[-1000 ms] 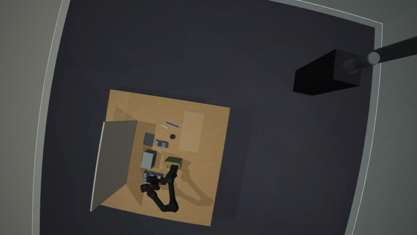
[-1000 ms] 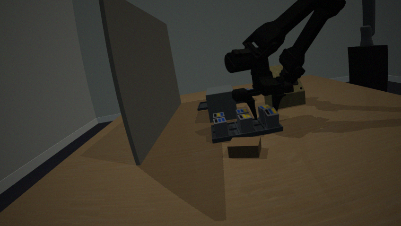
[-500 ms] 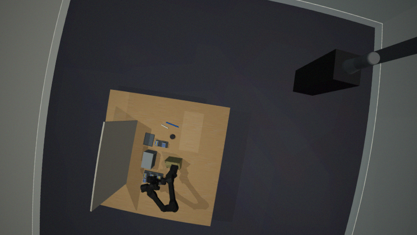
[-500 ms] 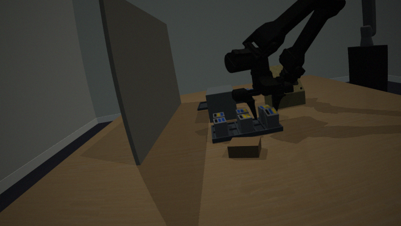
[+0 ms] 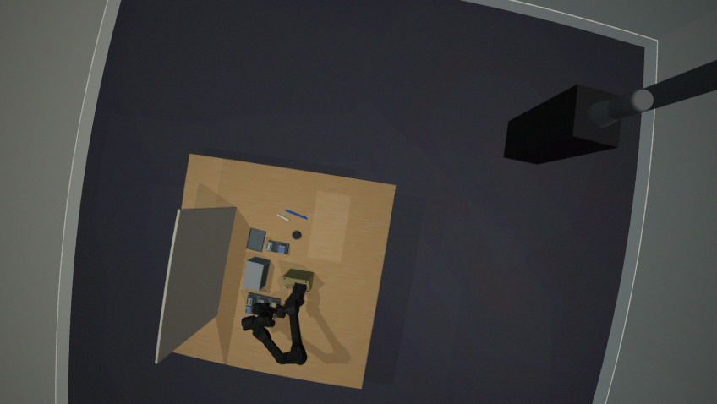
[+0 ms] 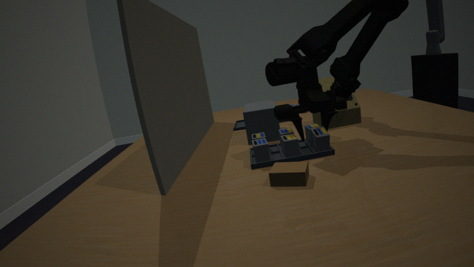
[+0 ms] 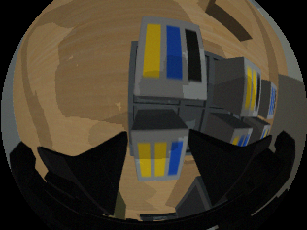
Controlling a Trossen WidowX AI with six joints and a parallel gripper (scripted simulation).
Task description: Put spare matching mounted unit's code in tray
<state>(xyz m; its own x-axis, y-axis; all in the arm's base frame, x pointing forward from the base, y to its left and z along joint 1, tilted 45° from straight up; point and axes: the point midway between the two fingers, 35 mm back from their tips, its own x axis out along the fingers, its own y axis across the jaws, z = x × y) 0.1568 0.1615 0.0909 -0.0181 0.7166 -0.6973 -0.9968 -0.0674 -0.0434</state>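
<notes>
While the arm reaches over the rack: scene as follows.
Gripper (image 6: 312, 127): fingers spread, straddling a spare, gripping nothing.
Spare (image 7: 156, 157): yellow-yellow-blue label, seated in the rack (image 6: 292, 156).
Tray (image 5: 256, 239): beyond the rack, past the grey unit (image 5: 256, 273).

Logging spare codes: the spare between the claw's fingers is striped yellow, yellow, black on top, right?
Not quite: in the wrist view the spare between the claw fingers is striped yellow, yellow, blue. Black appears on the spare beyond it.

Dim room, dark floor (image 5: 351, 90), grey walls (image 6: 50, 82)
</notes>
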